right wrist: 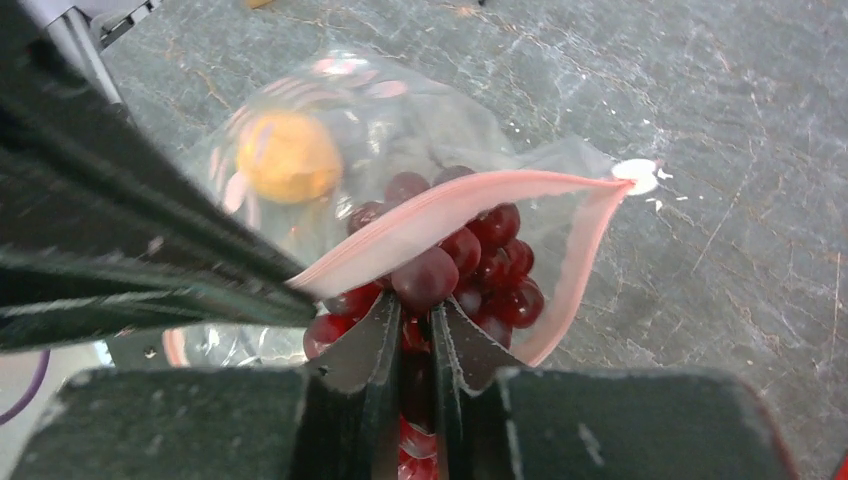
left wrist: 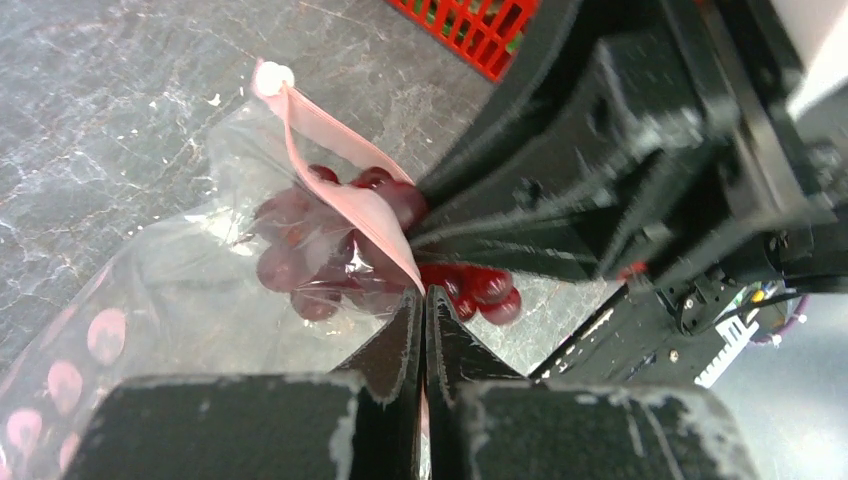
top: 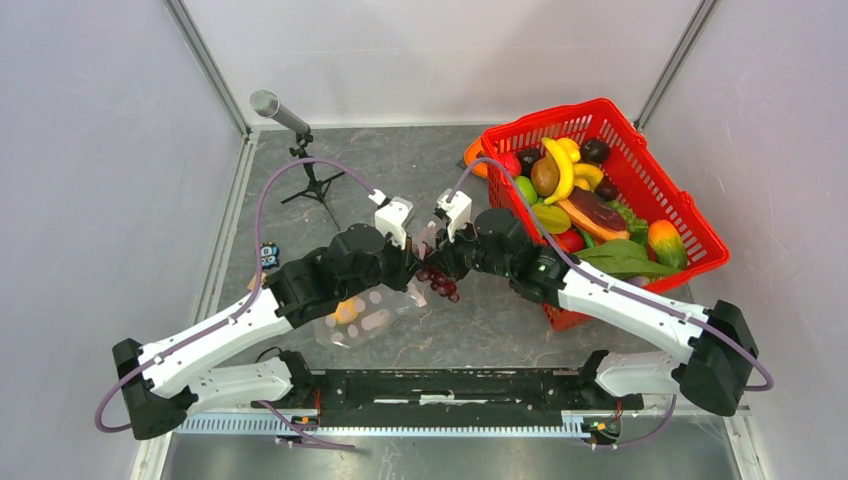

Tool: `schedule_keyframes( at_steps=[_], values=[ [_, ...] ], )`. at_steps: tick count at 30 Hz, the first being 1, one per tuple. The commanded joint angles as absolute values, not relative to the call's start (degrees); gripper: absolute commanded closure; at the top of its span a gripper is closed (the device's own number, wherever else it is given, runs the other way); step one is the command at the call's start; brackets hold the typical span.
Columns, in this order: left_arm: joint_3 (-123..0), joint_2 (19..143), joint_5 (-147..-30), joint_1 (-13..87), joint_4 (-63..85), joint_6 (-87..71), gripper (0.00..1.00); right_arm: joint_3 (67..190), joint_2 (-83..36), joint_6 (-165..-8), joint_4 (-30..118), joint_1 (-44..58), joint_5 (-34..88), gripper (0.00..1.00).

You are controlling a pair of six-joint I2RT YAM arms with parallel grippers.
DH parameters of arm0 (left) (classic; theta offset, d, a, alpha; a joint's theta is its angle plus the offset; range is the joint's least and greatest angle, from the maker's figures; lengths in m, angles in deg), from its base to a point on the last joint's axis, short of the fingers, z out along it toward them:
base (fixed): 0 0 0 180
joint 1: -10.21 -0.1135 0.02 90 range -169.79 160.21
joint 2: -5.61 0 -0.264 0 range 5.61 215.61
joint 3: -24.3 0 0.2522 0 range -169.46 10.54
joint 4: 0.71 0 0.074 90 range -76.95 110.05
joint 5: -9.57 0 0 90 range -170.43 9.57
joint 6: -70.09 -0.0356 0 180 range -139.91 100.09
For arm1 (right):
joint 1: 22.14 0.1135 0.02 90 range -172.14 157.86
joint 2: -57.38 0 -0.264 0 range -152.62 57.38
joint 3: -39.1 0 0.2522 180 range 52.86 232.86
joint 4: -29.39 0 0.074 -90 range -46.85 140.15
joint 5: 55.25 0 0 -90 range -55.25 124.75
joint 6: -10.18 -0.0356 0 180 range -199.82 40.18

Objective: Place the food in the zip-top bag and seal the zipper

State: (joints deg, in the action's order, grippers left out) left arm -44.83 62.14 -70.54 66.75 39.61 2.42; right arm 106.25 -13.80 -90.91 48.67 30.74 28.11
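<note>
The clear dotted zip-top bag (top: 365, 318) hangs from my left gripper above the table with an orange (top: 345, 311) inside. My left gripper (top: 412, 265) is shut on the bag's pink zipper strip (left wrist: 352, 200) and holds the mouth open. My right gripper (top: 432, 272) is shut on a bunch of dark red-purple grapes (right wrist: 470, 260) and holds it partly inside the open mouth, between the two zipper edges (right wrist: 440, 215). In the left wrist view the grapes (left wrist: 310, 250) show through the plastic. The orange (right wrist: 288, 157) sits deeper in the bag.
A red mesh basket (top: 655, 185) at the right holds several toy fruits and vegetables, with a banana (top: 562, 165) on top. A small microphone on a tripod (top: 300, 150) stands at the back left. Side walls enclose the table.
</note>
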Motion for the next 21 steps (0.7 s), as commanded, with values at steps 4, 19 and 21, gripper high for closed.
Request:
schedule_keyframes(
  at_steps=[4, 19, 21],
  values=[
    [-43.11, 60.72, -73.99, 66.90, 35.49, 0.04, 0.98, 103.94, -15.96, -102.82, 40.24, 26.91, 24.86, 0.75],
    [-36.22, 63.32, -67.49, 66.90, 33.53, 3.45, 0.98, 89.35, -8.78, -101.71, 33.29, 20.84, 12.96, 0.29],
    [-35.05, 64.47, -67.83, 66.97, 33.36, 4.26, 0.98, 85.94, -5.97, -101.02, 33.31, 20.84, 15.25, 0.25]
  ],
)
